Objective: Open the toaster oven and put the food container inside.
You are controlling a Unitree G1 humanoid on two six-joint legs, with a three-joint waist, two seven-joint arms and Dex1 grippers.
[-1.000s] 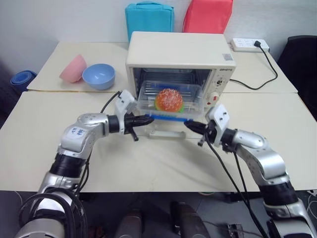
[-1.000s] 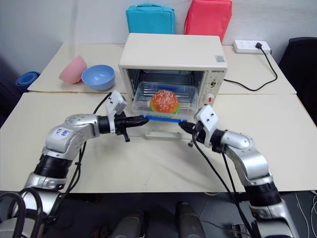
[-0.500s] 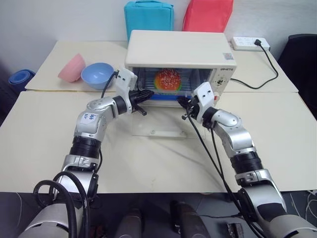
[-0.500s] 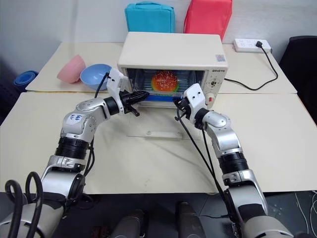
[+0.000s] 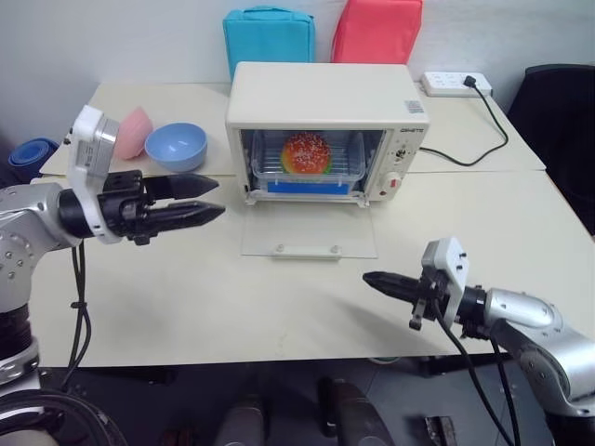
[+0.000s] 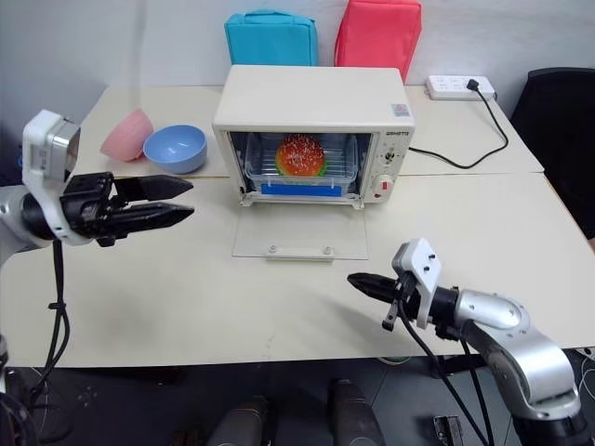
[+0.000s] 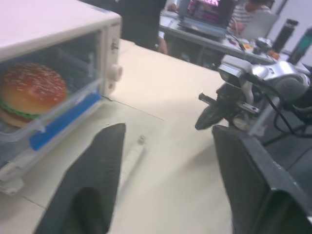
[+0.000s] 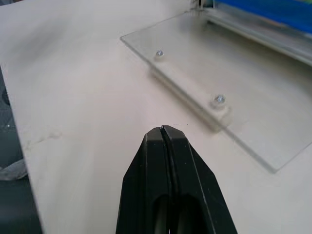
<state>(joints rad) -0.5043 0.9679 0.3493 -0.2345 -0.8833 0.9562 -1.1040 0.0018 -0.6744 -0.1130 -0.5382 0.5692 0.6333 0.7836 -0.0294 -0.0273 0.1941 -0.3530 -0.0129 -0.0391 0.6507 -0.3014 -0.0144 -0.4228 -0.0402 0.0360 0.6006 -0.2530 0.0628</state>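
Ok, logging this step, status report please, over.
Left gripper open, empty; right gripper shut, empty; both clear of toaster oven. Food container inside oven. Glass door down flat on table. Nothing in the way.

Cream toaster oven [image 5: 327, 93], blue-clipped clear food container [image 5: 310, 172], black tools, seemingly pink bowl [image 5: 136, 133]

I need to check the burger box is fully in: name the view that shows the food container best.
The left eye view: the food container sits whole inside the toaster oven, seen straight through the open front. The right eye view shows the same. The left wrist view shows one end, close up; the right wrist view catches a blue strip.
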